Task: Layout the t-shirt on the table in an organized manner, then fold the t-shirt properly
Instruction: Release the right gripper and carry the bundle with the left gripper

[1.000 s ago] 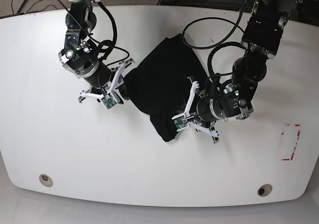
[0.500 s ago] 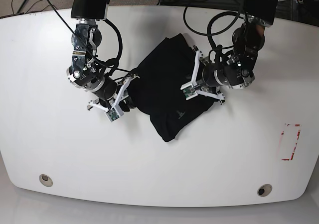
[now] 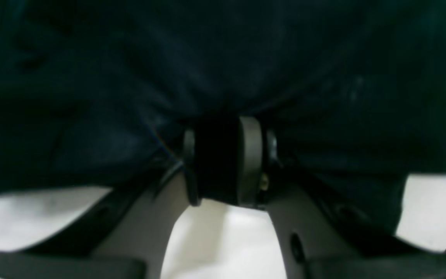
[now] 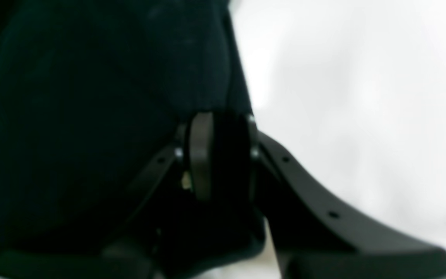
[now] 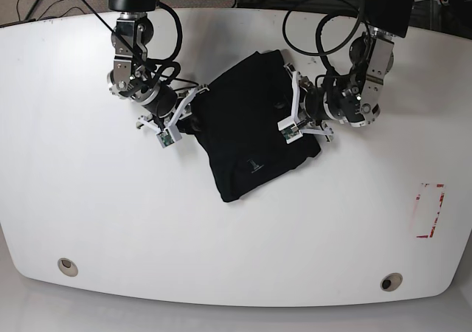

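Note:
The black t-shirt (image 5: 247,129) lies slanted and fairly smooth on the white table (image 5: 110,214), a little behind its middle. My left gripper (image 5: 293,118), on the right of the base view, is shut on the shirt's right edge. In the left wrist view its fingers (image 3: 248,159) pinch a fold of the dark cloth (image 3: 223,69). My right gripper (image 5: 186,116) is shut on the shirt's left edge. Seen from the right wrist, its fingers (image 4: 200,155) clamp the black fabric (image 4: 91,116), with bare table (image 4: 362,97) to the right.
A red-outlined rectangle mark (image 5: 428,210) sits near the table's right edge. Two round grommet holes (image 5: 68,266) (image 5: 391,281) lie near the front edge. Black cables (image 5: 324,22) loop from both arms over the back of the table.
Both arms have moved toward the back of the table, dragging the t-shirt with them. The shirt's lower end has shifted back and left, and the cloth looks wider.

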You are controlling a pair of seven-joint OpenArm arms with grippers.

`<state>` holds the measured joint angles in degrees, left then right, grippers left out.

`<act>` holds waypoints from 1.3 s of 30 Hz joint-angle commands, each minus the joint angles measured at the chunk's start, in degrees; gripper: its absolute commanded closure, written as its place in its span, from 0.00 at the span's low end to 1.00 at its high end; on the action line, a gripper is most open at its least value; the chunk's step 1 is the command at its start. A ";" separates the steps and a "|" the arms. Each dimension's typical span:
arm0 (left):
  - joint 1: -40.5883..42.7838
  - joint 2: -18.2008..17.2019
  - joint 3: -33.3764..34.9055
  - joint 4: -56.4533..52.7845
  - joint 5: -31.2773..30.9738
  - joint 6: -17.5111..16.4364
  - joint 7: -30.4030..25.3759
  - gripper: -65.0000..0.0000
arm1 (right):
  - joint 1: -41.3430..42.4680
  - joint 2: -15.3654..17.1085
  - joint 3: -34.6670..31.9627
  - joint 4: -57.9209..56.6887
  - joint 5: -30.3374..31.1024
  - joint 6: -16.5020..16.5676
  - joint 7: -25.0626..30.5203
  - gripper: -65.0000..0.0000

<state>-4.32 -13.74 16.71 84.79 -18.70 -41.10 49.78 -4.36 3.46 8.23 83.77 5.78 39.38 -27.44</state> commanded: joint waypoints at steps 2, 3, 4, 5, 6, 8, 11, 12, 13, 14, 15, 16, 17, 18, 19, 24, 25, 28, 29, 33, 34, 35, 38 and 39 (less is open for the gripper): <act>-3.02 -0.55 -0.14 -2.82 3.18 1.10 2.40 0.82 | -2.01 -1.22 -0.98 2.78 0.15 0.62 -0.29 0.83; -3.55 -0.72 -0.14 -3.34 3.18 1.10 2.40 0.82 | -2.72 -1.57 -1.33 3.31 0.15 0.62 -0.29 0.83; -3.82 -1.25 -0.14 -3.52 3.18 1.10 2.40 0.82 | -3.07 -1.66 -1.50 3.75 0.15 0.62 -0.29 0.83; -4.17 -2.22 -0.14 -3.87 3.18 1.10 2.40 0.82 | -3.60 -1.66 -1.94 4.37 0.15 0.62 -0.29 0.83; -4.25 -2.75 -0.14 -3.96 3.18 1.10 2.31 0.82 | -3.86 -1.66 -2.21 4.72 0.15 0.62 -0.29 0.83; -4.43 -3.54 -0.14 -4.13 3.09 1.10 2.13 0.82 | -4.91 -1.84 -2.82 5.77 0.15 0.62 -0.38 0.83; -5.40 -3.71 -0.14 -4.22 3.09 1.10 2.13 0.82 | -5.88 -1.93 -4.23 7.18 0.24 0.62 -0.38 0.83; -5.57 -3.71 -0.14 -4.22 3.09 1.10 2.13 0.82 | -5.97 -1.93 -4.58 7.53 0.24 0.62 -0.38 0.83; -5.93 -3.80 -0.14 -4.31 3.09 1.10 2.13 0.82 | -6.06 -1.93 -5.28 8.15 0.24 -0.21 -0.38 0.83; -6.01 -3.80 -0.14 -4.40 3.09 1.10 2.13 0.82 | -6.32 -1.93 -5.72 8.50 0.33 -0.74 -0.38 0.83; -6.28 -3.80 -0.14 -4.40 3.18 1.10 2.13 0.82 | -6.67 -1.93 -6.43 8.94 0.42 -1.44 -0.38 0.83; -6.45 -3.80 -0.23 -4.49 3.18 1.10 2.13 0.82 | -6.85 -1.93 -6.87 9.11 0.42 -1.79 -0.38 0.83; -6.63 -3.80 -0.23 -4.49 3.18 1.10 2.13 0.82 | -7.02 -1.93 -7.48 9.55 0.33 -2.32 -0.38 0.83; -6.63 -3.80 -0.23 -4.31 3.18 1.10 2.13 0.82 | -7.11 -1.93 -7.92 9.90 0.33 -2.67 -0.38 0.83; -6.63 -3.80 -0.23 -4.05 3.18 1.10 2.13 0.82 | -7.11 -1.93 -8.19 9.99 0.33 -3.02 -0.38 0.83; -6.63 -3.89 -0.23 -1.85 3.09 1.10 2.31 0.82 | -7.11 -1.84 -9.06 11.13 0.33 -3.55 -0.38 0.83; -6.63 -3.98 -0.23 -0.97 3.09 1.10 2.40 0.82 | -7.11 -1.75 -9.15 11.57 0.33 -3.55 -0.38 0.83; -6.63 -5.03 -0.23 1.67 3.01 1.10 2.48 0.82 | -7.11 -1.49 -9.15 12.98 0.33 -3.55 -0.47 0.83; -6.54 -5.38 -0.23 3.34 3.01 1.10 2.48 0.82 | -7.11 -1.40 -9.15 14.39 0.24 -3.55 -0.73 0.83; -6.45 -5.74 -0.31 8.09 3.09 1.10 2.48 0.82 | -7.38 0.80 -8.62 19.13 0.42 -3.55 -3.90 0.83; -6.45 -6.00 -0.31 9.23 3.09 1.10 2.48 0.82 | -7.38 1.06 -8.27 20.45 0.59 -3.55 -5.13 0.83; -6.45 -6.18 -0.40 10.02 3.09 1.10 2.48 0.82 | -7.38 1.24 -8.01 21.33 0.59 -3.55 -5.83 0.83; -6.45 -6.00 -1.81 13.10 3.18 1.10 2.48 0.82 | -7.38 1.50 -6.60 24.23 0.42 -3.55 -7.42 0.83; -6.45 -5.82 -2.69 13.98 3.18 1.10 2.48 0.82 | -7.38 1.50 -5.90 25.11 0.33 -3.55 -7.68 0.83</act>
<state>-9.67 -19.33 15.42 96.33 -15.03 -40.10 53.10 -12.23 4.78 1.43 106.28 5.67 35.73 -35.92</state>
